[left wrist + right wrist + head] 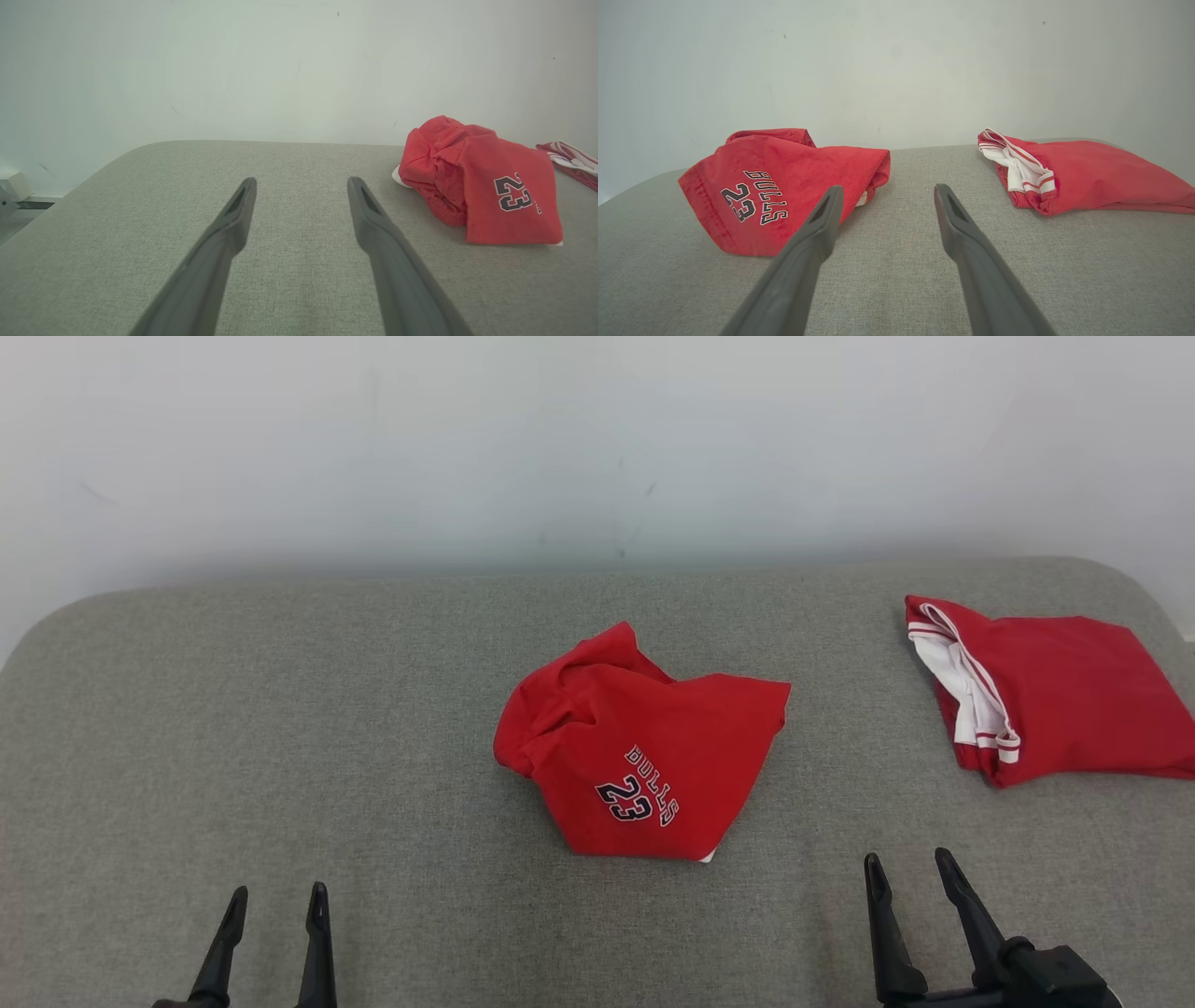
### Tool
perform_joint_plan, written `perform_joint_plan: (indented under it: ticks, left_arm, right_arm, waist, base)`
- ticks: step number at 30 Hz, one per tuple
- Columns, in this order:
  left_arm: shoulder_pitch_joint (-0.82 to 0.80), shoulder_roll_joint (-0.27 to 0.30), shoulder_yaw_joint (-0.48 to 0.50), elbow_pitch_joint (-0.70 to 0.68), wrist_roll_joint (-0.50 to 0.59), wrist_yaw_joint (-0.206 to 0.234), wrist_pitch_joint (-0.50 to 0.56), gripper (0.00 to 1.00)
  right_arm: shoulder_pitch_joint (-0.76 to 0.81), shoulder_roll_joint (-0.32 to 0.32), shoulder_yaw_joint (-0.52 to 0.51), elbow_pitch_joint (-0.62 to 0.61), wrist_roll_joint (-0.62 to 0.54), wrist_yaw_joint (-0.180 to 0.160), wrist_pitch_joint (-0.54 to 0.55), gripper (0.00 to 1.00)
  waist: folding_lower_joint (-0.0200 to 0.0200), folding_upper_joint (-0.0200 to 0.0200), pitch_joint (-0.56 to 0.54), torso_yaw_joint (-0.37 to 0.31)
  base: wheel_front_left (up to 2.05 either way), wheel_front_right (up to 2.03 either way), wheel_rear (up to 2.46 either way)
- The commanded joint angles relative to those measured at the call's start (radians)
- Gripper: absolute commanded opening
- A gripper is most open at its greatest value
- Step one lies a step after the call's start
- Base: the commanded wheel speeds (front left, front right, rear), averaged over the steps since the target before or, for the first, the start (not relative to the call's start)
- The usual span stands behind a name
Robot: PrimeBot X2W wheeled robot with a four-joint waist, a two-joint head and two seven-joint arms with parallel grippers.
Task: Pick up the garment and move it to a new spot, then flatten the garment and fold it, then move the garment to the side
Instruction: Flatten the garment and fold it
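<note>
A crumpled red garment (644,747) printed "BULLS 23" lies bunched in the middle of the grey padded surface (280,709). It appears at the right in the left wrist view (481,182) and at the left in the right wrist view (775,186). My left gripper (277,893) stands open at the lower left, well short of the garment, with nothing between its fingers (236,219). My right gripper (908,859) is open at the lower right, to the right of the garment and nearer me, its jaws empty (888,188).
A second red garment (1046,691) with white striped trim lies folded at the far right of the surface, also in the right wrist view (1069,175). A pale wall (597,448) rises behind the rounded back edge. Bare grey padding spreads to the left.
</note>
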Motion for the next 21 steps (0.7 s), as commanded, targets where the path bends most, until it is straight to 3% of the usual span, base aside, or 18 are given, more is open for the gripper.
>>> perform_joint_plan:
  ticks: [1, 21]
  left_arm:
    - [0.011, 0.008, 0.001, 0.003, 0.007, -0.001, -0.003, 1.0]
    - [0.012, 0.006, 0.015, -0.004, 0.01, 0.0, -0.003, 1.0]
  right_arm:
    - [0.008, 0.001, -0.001, -0.001, 0.001, -0.003, -0.004, 1.0]
    - [0.012, 0.001, 0.0, 0.002, 0.001, -0.003, -0.004, 1.0]
  waist:
    - [0.0, 0.0, 0.0, 0.001]
    - [0.0, 0.0, 0.007, 0.002]
  base:
    - [0.0, 0.0, 0.0]
    - [0.0, 0.0, 0.0]
